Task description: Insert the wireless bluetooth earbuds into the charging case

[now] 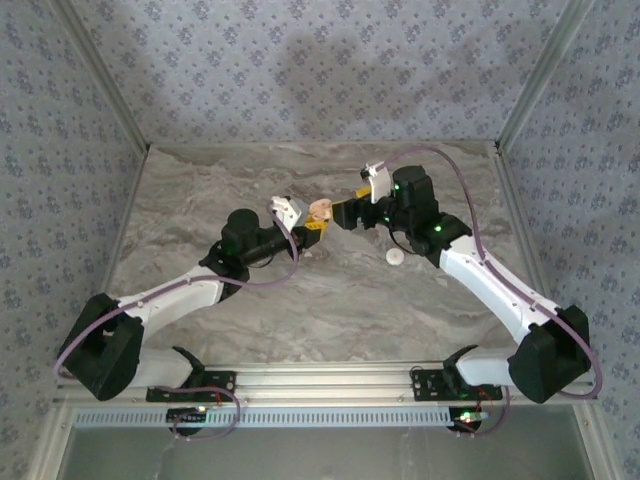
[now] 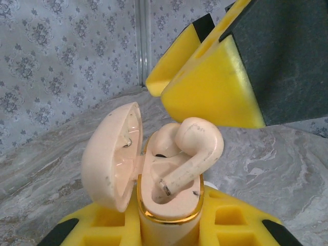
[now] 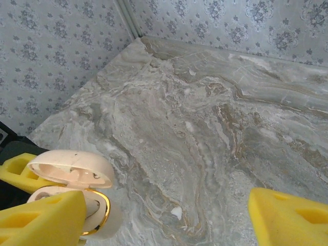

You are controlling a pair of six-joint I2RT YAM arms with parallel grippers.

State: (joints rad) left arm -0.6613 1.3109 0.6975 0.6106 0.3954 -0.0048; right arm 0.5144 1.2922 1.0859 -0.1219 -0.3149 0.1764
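Left gripper point(image 1: 306, 224) is closed on the small peach rounded plastic charging case point(image 2: 169, 205), clamping its lower body between the yellow fingers point(image 2: 97, 228) and holding it upright above the grey-veined marble table top point(image 3: 215, 113), near the centre of the table. The case's hinged lid point(image 2: 110, 154) stands open to the left; its gold rim point(image 2: 171, 215) is exposed. One pale beige earbud point(image 2: 197, 148) lies askew in the hollow, stem slanting down and head above the rim; a second rounded pale shape sits behind it, identity unclear. Right gripper point(image 3: 166, 205) has its jaws wide apart with nothing between them, its fingers just above the earbud; contact cannot be told. A small white round disc point(image 1: 396, 257) lies on the table beside the right arm.
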